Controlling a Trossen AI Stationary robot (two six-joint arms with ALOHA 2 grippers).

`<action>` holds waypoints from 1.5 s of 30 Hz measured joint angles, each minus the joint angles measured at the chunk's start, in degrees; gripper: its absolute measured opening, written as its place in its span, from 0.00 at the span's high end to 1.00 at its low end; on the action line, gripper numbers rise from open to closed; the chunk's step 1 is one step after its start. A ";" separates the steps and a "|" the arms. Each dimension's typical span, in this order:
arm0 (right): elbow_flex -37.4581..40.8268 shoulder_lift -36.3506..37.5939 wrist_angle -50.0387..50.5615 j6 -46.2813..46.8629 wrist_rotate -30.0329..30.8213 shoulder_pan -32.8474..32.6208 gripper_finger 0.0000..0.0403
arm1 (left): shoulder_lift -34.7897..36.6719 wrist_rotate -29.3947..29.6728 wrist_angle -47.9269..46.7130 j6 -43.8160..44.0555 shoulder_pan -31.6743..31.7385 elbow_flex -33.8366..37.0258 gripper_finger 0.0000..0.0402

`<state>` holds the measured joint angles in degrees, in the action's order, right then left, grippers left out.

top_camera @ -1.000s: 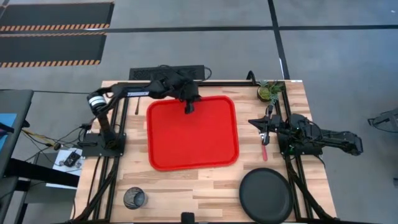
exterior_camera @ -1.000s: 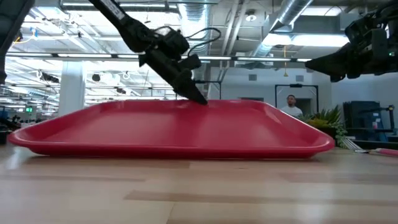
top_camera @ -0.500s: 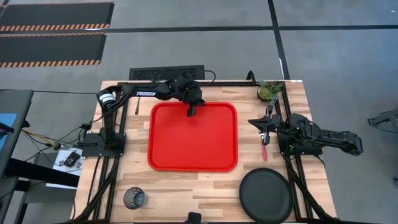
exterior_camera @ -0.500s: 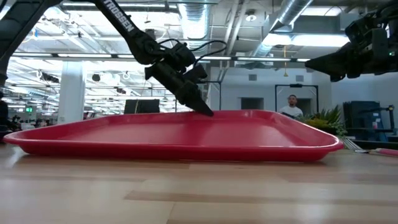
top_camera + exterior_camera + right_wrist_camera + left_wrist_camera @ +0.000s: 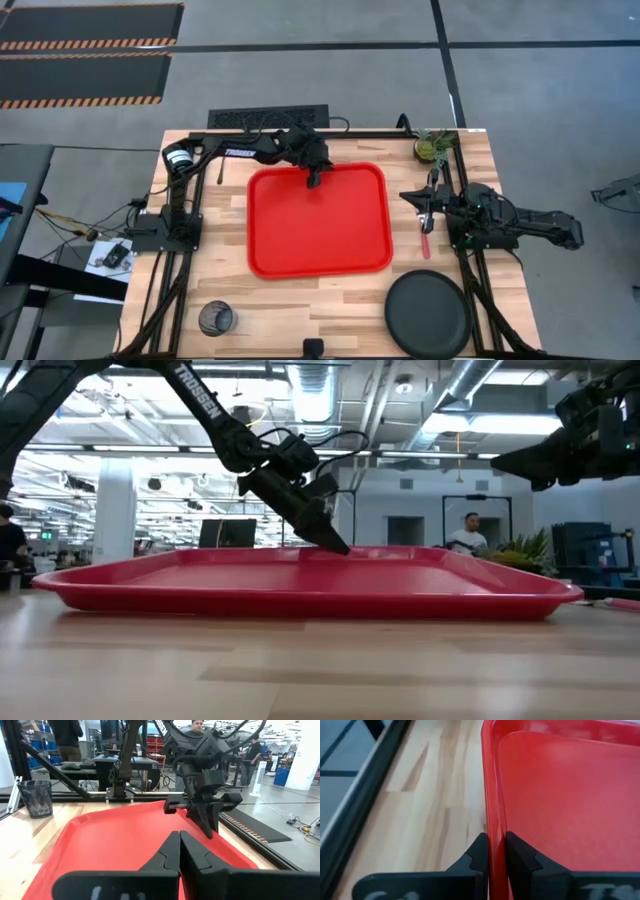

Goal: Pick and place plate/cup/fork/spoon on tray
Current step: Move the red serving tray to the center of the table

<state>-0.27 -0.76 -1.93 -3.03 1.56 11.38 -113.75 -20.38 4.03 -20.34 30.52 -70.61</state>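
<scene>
Pinching the big red rectangular plastic tray point(image 5: 318, 222) by its far lip, left gripper point(image 5: 314, 178) clamps tight. Stiff, light, slick: rim's the only hold. Right gripper point(image 5: 427, 207), beside tray, closed, apparently empty.

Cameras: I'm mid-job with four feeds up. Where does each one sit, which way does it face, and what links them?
High view: overhead, straight down on the table; both arms, red tray, plate, cup, fork.
Low view: table height, level across the tray into the room; left gripper at the tray's far rim.
Left wrist view: looks past its own fingers, shut on the tray's rim.
Right wrist view: above the table by the fork, across the tray toward the left arm; right gripper shut.
Shared: every view shows the tray.
</scene>
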 joint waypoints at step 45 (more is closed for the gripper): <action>0.00 -0.02 -0.02 0.02 -0.04 0.00 0.96 | -2.58 -1.22 -13.70 -7.17 4.25 -0.11 0.94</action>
<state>-0.27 -0.78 -1.96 -3.01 1.52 11.38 -116.33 -21.60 -9.67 -27.51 34.76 -70.72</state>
